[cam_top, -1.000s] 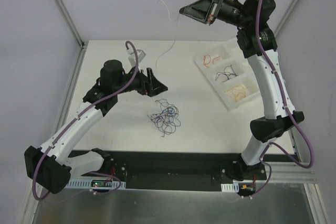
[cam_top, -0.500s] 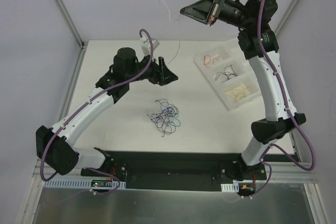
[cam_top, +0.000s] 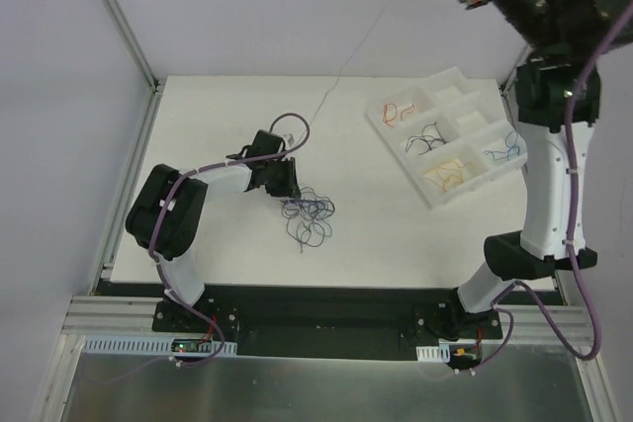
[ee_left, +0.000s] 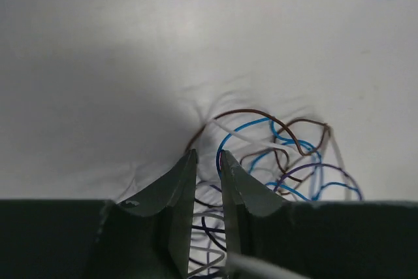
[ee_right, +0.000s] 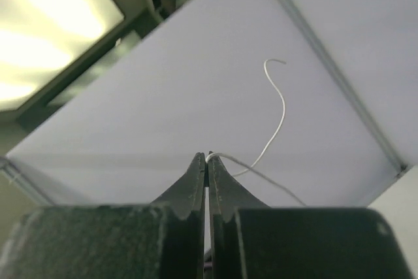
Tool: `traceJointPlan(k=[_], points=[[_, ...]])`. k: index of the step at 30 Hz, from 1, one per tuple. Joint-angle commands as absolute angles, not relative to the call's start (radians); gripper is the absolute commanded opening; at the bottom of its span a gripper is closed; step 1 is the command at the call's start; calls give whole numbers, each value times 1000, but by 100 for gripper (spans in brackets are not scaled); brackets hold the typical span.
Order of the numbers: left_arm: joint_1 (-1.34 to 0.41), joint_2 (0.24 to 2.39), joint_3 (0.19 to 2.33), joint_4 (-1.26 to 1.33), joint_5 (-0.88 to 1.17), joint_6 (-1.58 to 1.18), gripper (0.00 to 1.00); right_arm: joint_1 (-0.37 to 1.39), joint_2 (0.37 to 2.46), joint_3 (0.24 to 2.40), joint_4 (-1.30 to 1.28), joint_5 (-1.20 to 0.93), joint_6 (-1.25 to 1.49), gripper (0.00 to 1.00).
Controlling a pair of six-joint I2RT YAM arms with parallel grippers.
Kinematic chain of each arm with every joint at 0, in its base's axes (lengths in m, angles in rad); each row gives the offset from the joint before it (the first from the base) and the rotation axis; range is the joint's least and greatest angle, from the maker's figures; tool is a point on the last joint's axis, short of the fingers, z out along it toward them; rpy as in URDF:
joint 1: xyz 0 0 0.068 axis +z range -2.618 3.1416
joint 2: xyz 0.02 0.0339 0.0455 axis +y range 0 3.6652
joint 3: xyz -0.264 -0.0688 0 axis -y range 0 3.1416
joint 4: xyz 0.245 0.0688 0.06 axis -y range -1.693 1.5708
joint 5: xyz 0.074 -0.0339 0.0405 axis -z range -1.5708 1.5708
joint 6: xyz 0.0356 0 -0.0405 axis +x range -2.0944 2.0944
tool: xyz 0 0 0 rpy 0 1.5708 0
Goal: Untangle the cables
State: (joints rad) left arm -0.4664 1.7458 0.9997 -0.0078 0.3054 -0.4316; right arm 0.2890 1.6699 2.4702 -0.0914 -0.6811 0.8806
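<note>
Currently cables [cam_top: 309, 214] lie tangled on table [cam_top: 198, 106] near tray [cam_top: 372, 117]: light, limp, snaggy; best taken by single loose ends. Right gripper [ee_right: 207, 156] jaws clamp white strand [ee_right: 281, 106] above tray; left gripper [ee_left: 208, 156] jaws nearly together among strands, grip unclear.

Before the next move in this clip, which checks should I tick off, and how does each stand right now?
1. Right pincer shut on the thin white wire: ok.
2. White wire clear of the tangle of thin blue, brown and purple wires: cannot tell. It slants down to the left toward the pile and its lower end is lost.
3. Left pincer gripping the tangle: cannot tell. Its jaws stand narrowly apart with strands between.
4. White compartment tray has a compartment that looks free: ok.
5. The two arms are well apart: ok.
</note>
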Motion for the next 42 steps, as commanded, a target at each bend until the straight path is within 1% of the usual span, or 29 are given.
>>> traceJointPlan(k=[1,7,10,15,18,22,27,28,30,31,33,34,35,37,42], points=[[-399,1710,1009,-54,242,-394,21,149,1519,2531,80,-512,1017,0],[-286,1689,1031,-129,244,-360,21,91,1506,2511,95,-512,1097,0],[-241,1666,1008,-149,249,-376,21,84,1519,2536,106,-511,1082,0],[-190,1648,997,-182,229,-373,22,5,1516,2591,94,-512,1062,0],[-167,1634,1014,-222,216,-368,22,3,1514,2603,37,-522,1005,0],[-160,1602,1057,-271,230,-371,22,3,1506,2540,-76,-571,933,1],[-158,1537,1092,-302,232,-399,24,15,1479,2349,-182,-672,855,1],[-158,1526,1101,-313,235,-403,25,26,1471,2297,-198,-693,847,1],[-158,1494,1124,-336,245,-414,33,60,1445,2199,-239,-721,806,1],[-158,1482,1135,-344,256,-417,38,78,1433,2157,-271,-724,772,1],[-158,1457,1152,-356,275,-426,56,113,1405,2091,-322,-724,718,0],[-158,1444,1161,-365,284,-434,61,129,1391,2059,-339,-724,695,0],[-158,1433,1173,-373,291,-440,65,143,1381,2033,-351,-724,678,0],[-158,1410,1195,-391,308,-451,70,153,1358,1988,-370,-719,657,1],[-158,1358,1215,-399,394,-488,73,172,1350,1941,-416,-709,608,1]])
